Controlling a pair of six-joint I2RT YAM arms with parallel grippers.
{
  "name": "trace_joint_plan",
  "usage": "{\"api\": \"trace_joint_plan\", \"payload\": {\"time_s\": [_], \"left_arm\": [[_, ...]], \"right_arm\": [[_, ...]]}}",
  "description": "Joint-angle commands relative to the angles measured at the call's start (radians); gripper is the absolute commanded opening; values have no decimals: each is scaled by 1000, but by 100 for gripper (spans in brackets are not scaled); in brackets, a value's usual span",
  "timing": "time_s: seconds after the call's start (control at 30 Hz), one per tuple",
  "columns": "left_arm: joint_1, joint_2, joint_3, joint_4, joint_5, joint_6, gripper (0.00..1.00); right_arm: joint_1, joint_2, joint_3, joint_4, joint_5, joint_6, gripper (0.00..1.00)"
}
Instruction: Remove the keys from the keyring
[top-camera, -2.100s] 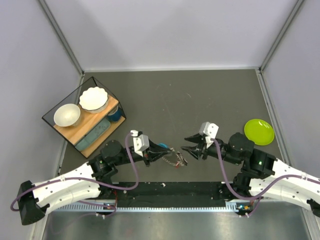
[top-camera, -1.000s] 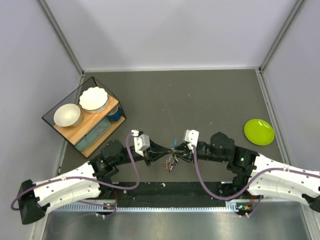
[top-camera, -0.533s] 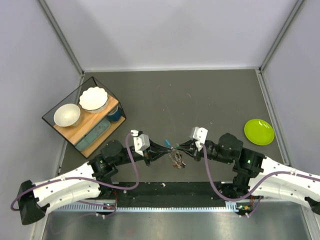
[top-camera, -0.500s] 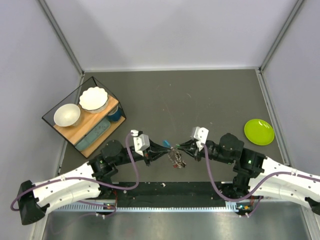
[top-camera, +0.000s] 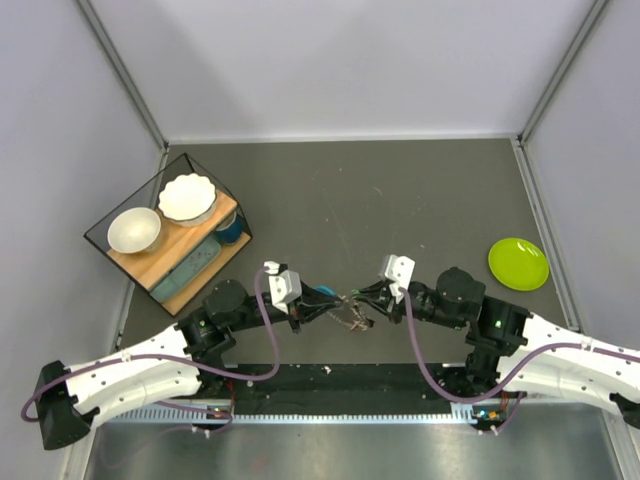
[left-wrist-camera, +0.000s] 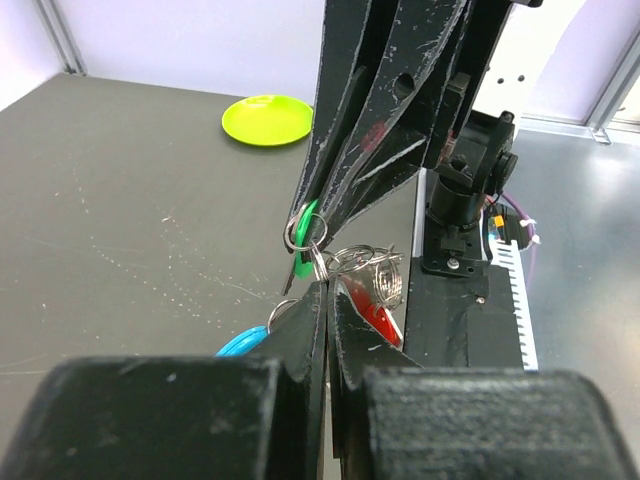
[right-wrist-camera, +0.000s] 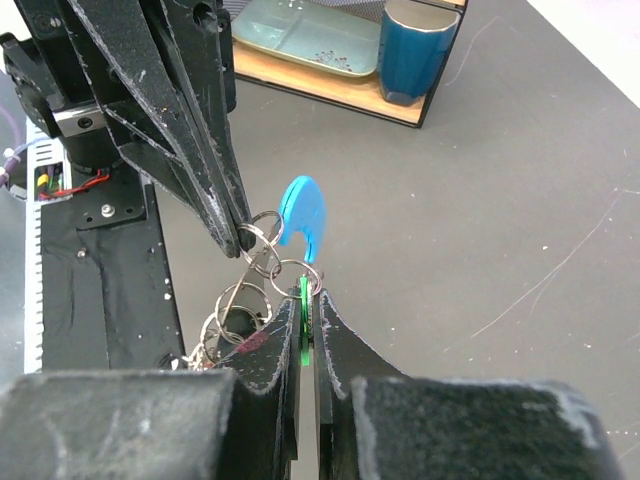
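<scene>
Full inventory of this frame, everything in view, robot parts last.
keys: at least three, heads green, blue, red; hanging between the grippers
keyring: linked silver loops, count unclear; through the key heads
plate: one, lime green; table's right side
bowls: two, white; in the rack
cup: one, dark blue; in the rack
tray: one, teal; beside the cup
rack: one, wood, black frame; table's left side
table: one, dark grey
left gripper: black; shut on keyring
right gripper: black; shut on green key

No legible text, labels, brands or numbers on anything visible.
</scene>
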Motion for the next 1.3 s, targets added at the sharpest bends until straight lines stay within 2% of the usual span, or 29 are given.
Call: {"api": "trace_joint_plan", "payload": {"time_s": [0.0,0.47,0.97,1.27], "left_arm": [[-3,-1,45,44,71,12,0],[-3,39,79,32,194,-2,0],[-3,52,86,52,194,-10,0],[-3,54,86,69,200,-19,0]], "right_arm": [[8,4,45,1,70,-33,0],[8,24,53,-16,55,-113,0],[8,38,41,-12,-4,-201,0],[8,35,-10,97,-28,-277,0]]}}
